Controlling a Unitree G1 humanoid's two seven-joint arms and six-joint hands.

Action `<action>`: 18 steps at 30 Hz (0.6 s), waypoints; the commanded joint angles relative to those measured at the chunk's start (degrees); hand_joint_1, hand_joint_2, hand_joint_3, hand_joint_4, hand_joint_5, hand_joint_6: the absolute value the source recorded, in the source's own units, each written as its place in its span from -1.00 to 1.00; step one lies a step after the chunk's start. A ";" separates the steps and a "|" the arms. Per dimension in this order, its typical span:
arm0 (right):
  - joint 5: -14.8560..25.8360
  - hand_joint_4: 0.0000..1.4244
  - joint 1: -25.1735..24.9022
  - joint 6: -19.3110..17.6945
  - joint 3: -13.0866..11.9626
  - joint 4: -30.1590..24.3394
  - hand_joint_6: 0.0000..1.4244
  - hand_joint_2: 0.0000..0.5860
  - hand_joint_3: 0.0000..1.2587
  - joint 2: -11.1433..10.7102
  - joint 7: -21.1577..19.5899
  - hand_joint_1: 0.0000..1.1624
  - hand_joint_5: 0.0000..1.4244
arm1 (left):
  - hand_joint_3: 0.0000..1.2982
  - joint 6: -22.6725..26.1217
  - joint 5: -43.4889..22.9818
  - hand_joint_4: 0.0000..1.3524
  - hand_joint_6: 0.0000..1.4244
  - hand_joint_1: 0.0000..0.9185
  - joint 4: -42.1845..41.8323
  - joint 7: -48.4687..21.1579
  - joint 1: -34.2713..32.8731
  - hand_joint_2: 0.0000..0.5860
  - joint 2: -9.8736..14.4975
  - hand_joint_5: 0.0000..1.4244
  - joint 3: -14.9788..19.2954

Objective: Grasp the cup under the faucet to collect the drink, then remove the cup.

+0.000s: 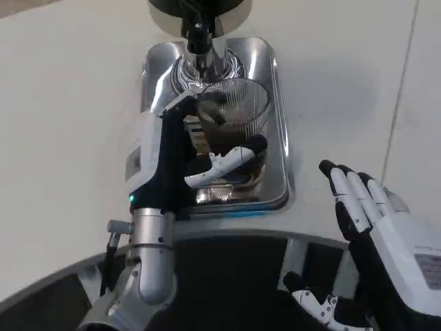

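Cup stands upright in the metal tray, on the near side of the faucet. Left hand wraps it from the near-left side, fingers curled around the upper wall. Right hand waits well off to the right — fingers spread, holding nothing.

White table; steel drip tray on it, far centre; dispenser base behind tray.

Left hand gripping, right hand idle

Left hand reaches forward, fingers wrapped around the cup. Right hand hovers near the table's near edge, fingers extended, holding nothing.
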 commanded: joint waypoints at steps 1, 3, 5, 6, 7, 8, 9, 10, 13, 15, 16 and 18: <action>0.81 -1.00 -0.12 -0.29 0.09 0.86 -0.95 0.01 -1.00 -0.46 -0.21 0.21 -1.00 | 0.36 -2.54 -0.20 0.41 1.00 0.64 -3.36 -0.03 2.21 -0.69 1.65 0.87 0.79; 1.05 -1.00 -0.36 -0.27 0.07 1.02 -0.95 0.01 -1.00 -0.55 -0.24 0.21 -1.00 | 0.38 -2.83 -0.49 0.41 1.00 0.64 -4.53 -0.41 3.13 -0.69 2.10 0.87 1.09; 1.42 -1.00 -0.83 -0.30 0.01 1.30 -0.94 0.02 -1.00 -0.75 -0.19 0.21 -1.00 | 0.39 -3.19 -1.04 0.41 1.00 0.64 -6.13 -1.04 4.46 -0.69 2.47 0.87 1.56; 1.63 -1.00 -1.02 -0.29 -0.02 1.42 -0.94 0.02 -1.00 -0.85 -0.16 0.21 -1.00 | 0.40 -3.46 -1.33 0.41 1.00 0.65 -7.41 -1.47 5.51 -0.72 2.70 0.87 1.86; 1.80 -1.00 -1.16 -0.29 -0.07 1.50 -0.94 0.02 -1.00 -0.96 -0.16 0.21 -1.00 | 0.41 -3.75 -1.53 0.41 1.00 0.65 -8.66 -1.87 6.57 -0.72 2.88 0.86 2.13; 1.93 -1.00 -1.28 -0.31 -0.13 1.58 -0.94 0.02 -1.00 -1.08 -0.19 0.21 -1.00 | 0.41 -3.84 -1.62 0.42 1.00 0.66 -9.64 -2.23 7.33 -0.72 2.97 0.87 2.37; 2.11 -1.00 -1.43 -0.39 -0.24 1.70 -0.94 0.02 -1.00 -1.27 -0.28 0.21 -1.00 | 0.42 -4.01 -1.78 0.42 1.00 0.66 -10.58 -2.61 8.18 -0.72 3.10 0.87 2.65; 2.26 -1.00 -1.55 -0.42 -0.32 1.80 -0.94 0.02 -1.00 -1.43 -0.36 0.21 -1.00 | 0.43 -4.11 -1.95 0.43 1.00 0.67 -11.52 -3.02 8.96 -0.72 3.22 0.87 3.04; 2.84 -1.00 -1.81 -0.43 -0.62 2.16 -0.94 0.02 -1.00 -1.93 -0.94 0.22 -1.00 | 0.43 -4.09 -2.31 0.44 1.00 0.68 -13.89 -4.22 10.46 -0.72 3.51 0.85 4.13; 2.76 -1.00 -2.18 -0.54 -1.00 2.60 -0.94 0.02 -1.00 -2.37 -1.45 0.22 -1.00 | 0.43 -4.11 -2.58 0.43 1.00 0.68 -15.53 -4.87 11.40 -0.72 3.92 0.85 4.87; 2.66 -1.00 -2.51 -0.63 -1.28 2.90 -0.94 0.02 -1.00 -2.70 -1.67 0.22 -1.00 | 0.44 -4.10 -2.71 0.43 1.00 0.69 -16.23 -5.25 11.81 -0.72 4.06 0.85 5.20; 2.59 -1.00 -3.01 -0.71 -1.68 3.33 -0.97 0.05 -1.00 -3.20 -1.91 0.21 -1.00 | 0.44 -4.08 -2.97 0.43 1.00 0.69 -17.48 -5.99 12.59 -0.71 4.15 0.85 5.83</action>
